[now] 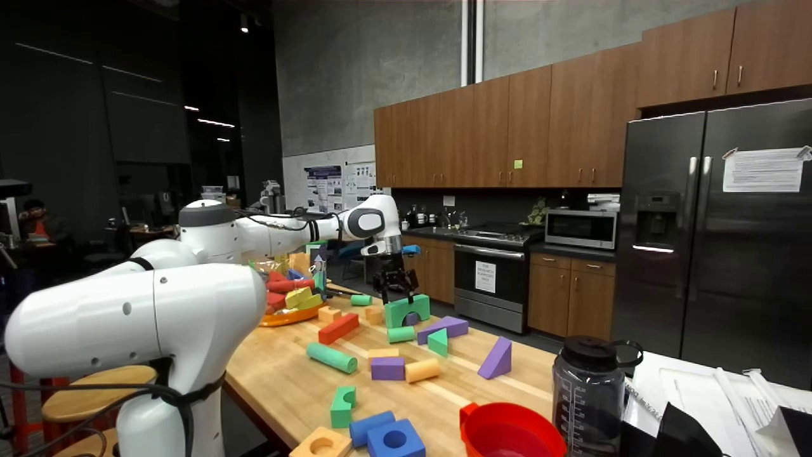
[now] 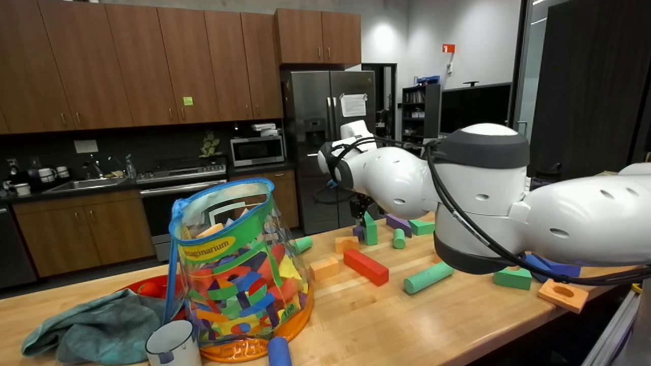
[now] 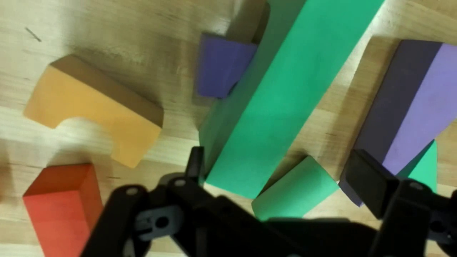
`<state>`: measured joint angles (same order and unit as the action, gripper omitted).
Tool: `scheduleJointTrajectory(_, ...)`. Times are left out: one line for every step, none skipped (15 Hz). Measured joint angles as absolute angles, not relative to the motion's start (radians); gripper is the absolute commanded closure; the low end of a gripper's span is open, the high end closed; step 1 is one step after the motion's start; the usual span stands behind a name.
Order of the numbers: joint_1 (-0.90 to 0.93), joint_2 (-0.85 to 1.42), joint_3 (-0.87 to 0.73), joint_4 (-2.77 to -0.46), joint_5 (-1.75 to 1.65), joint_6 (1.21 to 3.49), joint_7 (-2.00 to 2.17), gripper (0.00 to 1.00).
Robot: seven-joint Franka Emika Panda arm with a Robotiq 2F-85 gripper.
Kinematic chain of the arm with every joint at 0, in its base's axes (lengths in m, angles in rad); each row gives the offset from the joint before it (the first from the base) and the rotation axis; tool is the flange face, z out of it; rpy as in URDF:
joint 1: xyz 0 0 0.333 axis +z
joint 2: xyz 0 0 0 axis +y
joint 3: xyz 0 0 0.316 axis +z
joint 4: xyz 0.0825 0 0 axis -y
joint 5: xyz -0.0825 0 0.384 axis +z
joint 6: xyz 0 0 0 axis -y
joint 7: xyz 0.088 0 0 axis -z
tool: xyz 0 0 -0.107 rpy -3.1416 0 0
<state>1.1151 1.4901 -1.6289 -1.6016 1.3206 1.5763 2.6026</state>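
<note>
Plainly, bag holds blocks; claw near green arch.

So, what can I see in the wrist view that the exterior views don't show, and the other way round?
Only the wrist view shows a short dark mark on the wooden tabletop, and gives a close look down past the spread fingers.

Only the exterior views show the fridge, the microwave and the clear bag of blocks.

All of them share the tabletop, the green arch near the fingers, and the red block.
</note>
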Motion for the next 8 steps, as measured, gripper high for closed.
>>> scheduleJointTrajectory(1.117,1.49,-1.629,-1.605,1.32,1.577,2.603,0.0)
scheduleJointTrajectory(1.12,1.49,-1.628,-1.606,1.32,1.577,2.603,0.0)
scheduleJointTrajectory(1.123,1.49,-1.627,-1.607,1.32,1.577,2.603,0.0)
scheduleJointTrajectory(1.126,1.49,-1.626,-1.606,1.32,1.577,2.603,0.0)
scheduleJointTrajectory(1.13,1.49,-1.625,-1.605,1.32,1.577,2.602,0.0)
scheduleJointTrajectory(1.135,1.49,-1.623,-1.603,1.32,1.577,2.602,0.0)
scheduleJointTrajectory(1.14,1.49,-1.621,-1.6,1.32,1.577,2.602,0.0)
scheduleJointTrajectory(1.146,1.49,-1.618,-1.596,1.32,1.578,2.602,0.0)
